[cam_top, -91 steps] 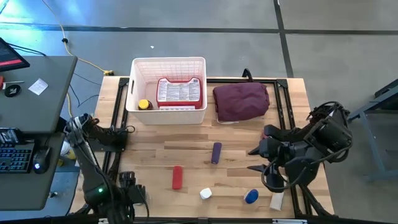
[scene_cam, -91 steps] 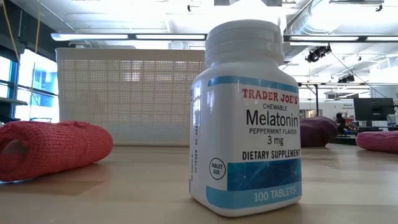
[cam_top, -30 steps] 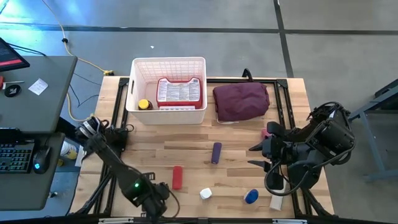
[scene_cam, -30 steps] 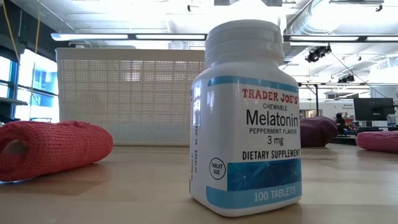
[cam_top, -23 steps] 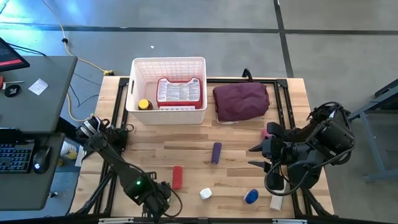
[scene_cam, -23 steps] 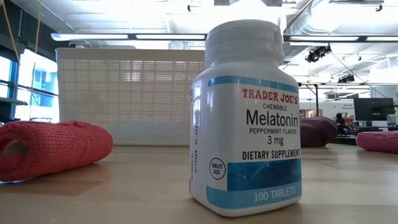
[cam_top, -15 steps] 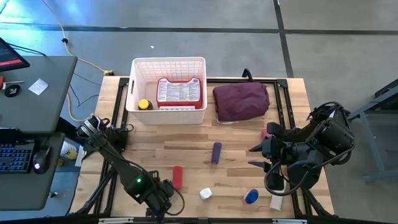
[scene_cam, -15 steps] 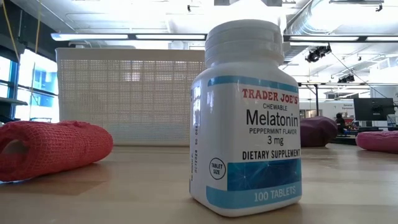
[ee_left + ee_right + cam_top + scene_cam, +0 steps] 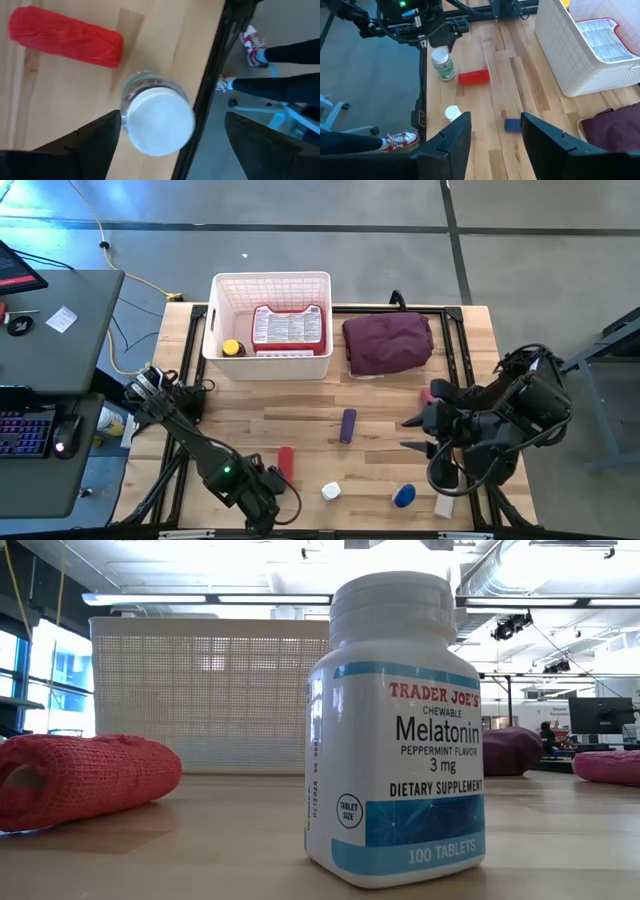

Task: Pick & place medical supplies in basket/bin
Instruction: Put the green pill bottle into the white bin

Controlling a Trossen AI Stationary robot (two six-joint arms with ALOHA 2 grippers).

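Lattice-walled white basket (image 9: pixel 270 365), ribbed-knit red cylinder (image 9: pixel 66 37)

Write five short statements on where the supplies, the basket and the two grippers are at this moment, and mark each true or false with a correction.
1. The red first-aid case lies inside the white basket. True.
2. The left gripper is shut on the red roll. False: its fingers stand open on either side of the white-capped bottle, and the red roll lies apart on the table.
3. The purple cylinder lies on the table, outside the basket. True.
4. The right gripper holds the maroon cloth bundle. False: it is open and holds nothing.
5. The melatonin bottle lies on its side. False: it stands upright.
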